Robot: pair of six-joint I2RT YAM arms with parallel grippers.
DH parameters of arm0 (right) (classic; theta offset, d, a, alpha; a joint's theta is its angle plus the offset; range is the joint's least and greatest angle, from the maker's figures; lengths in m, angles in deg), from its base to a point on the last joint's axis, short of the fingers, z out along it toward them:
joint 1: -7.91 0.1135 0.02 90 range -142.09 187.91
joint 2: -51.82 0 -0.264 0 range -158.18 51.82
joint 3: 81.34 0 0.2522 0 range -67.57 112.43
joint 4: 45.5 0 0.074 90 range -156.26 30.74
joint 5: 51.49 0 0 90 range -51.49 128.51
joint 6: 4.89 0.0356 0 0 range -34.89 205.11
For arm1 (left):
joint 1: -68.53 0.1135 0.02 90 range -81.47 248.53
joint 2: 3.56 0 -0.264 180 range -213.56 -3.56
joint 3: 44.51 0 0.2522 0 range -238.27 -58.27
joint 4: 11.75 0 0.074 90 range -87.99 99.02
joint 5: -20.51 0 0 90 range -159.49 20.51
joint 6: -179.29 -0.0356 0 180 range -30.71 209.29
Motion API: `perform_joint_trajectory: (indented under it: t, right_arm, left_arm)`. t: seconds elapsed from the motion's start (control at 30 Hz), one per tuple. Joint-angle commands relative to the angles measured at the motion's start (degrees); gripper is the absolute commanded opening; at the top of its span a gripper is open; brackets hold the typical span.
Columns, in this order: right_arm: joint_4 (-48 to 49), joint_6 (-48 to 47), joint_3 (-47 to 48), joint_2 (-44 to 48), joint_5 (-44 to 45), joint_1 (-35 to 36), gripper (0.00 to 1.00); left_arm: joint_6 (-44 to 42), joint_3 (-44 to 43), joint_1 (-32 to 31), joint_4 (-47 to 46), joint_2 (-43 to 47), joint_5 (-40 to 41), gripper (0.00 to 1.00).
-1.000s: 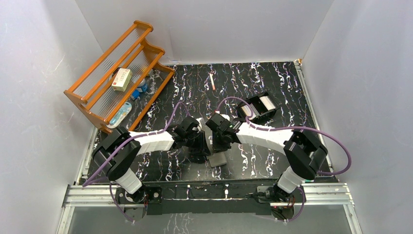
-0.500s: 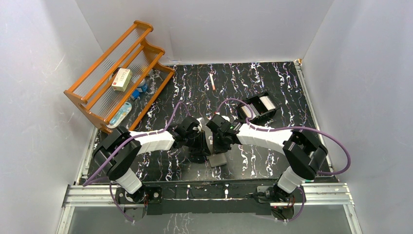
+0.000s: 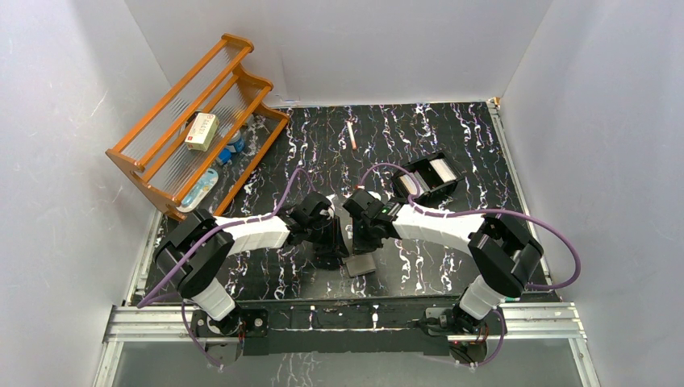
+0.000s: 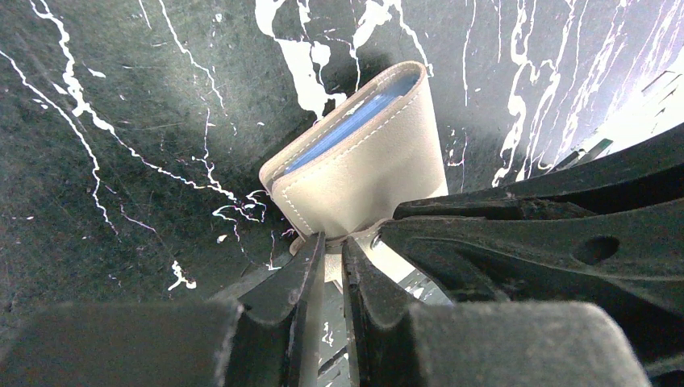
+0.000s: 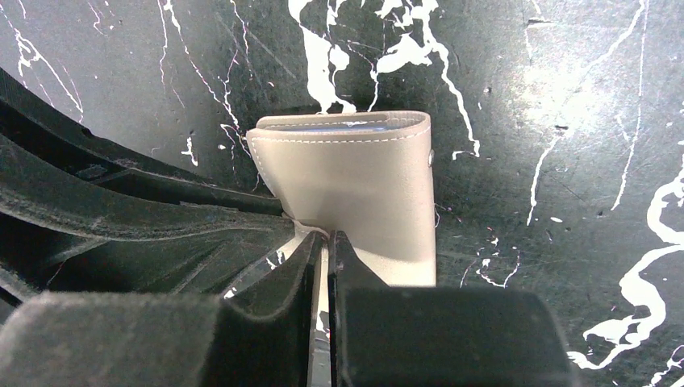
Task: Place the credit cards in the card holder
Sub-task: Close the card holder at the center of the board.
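Note:
The card holder (image 3: 360,264) lies near the front middle of the table, folded, grey-brown outside with a blue edge inside (image 4: 355,121). My left gripper (image 4: 331,242) is shut on a thin pale flap at the holder's far edge. My right gripper (image 5: 324,238) pinches the same far edge of the holder (image 5: 355,177), its jaws almost touching. The two grippers stand side by side, left (image 3: 331,251) and right (image 3: 363,240). Credit cards (image 3: 439,169), white and pale, lie in a black tray (image 3: 425,189) at the back right.
A wooden rack (image 3: 173,173) stands at the back left with a cream box (image 3: 202,131) and small items on it. A thin pen (image 3: 352,135) lies at the back middle. White walls close in the table on three sides.

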Motion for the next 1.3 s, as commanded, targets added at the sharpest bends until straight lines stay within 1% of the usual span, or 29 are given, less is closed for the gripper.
perform_joint_trajectory:
  t: [0.0,0.13,0.4,0.6,0.9,1.13,1.27]
  right_arm:
    - [-0.79,-0.21,-1.5,-0.79,-0.32,0.27,0.14]
    - [-0.77,-1.74,-1.64,-1.8,-1.17,0.32,0.14]
    - [-0.5,-1.37,-2.38,-2.25,-1.96,1.59,0.16]
    - [-1.17,-1.01,-1.85,-1.27,-1.75,1.77,0.2]
    - [-2.78,-0.82,-0.43,0.89,-1.41,1.74,0.21]
    - [-2.82,-0.8,-1.11,0.53,-2.08,1.86,0.2]
    - [-2.8,-0.9,-1.92,0.16,-2.73,2.01,0.16]
  left_arm:
    - [-1.19,1.89,-1.61,7.03,-3.21,4.07,0.13]
    - [-1.22,1.73,-1.61,7.18,-3.1,4.07,0.13]
    - [-1.22,1.57,-1.62,7.38,-3.12,4.24,0.13]
    - [-1.56,1.15,-1.61,7.88,-3.67,4.24,0.13]
    - [-1.5,1.02,-1.65,8.08,-3.58,4.42,0.13]
    - [-1.48,1.0,-1.76,8.08,-3.68,4.42,0.13]
    - [-1.39,1.08,-1.84,8.13,-3.69,4.59,0.13]
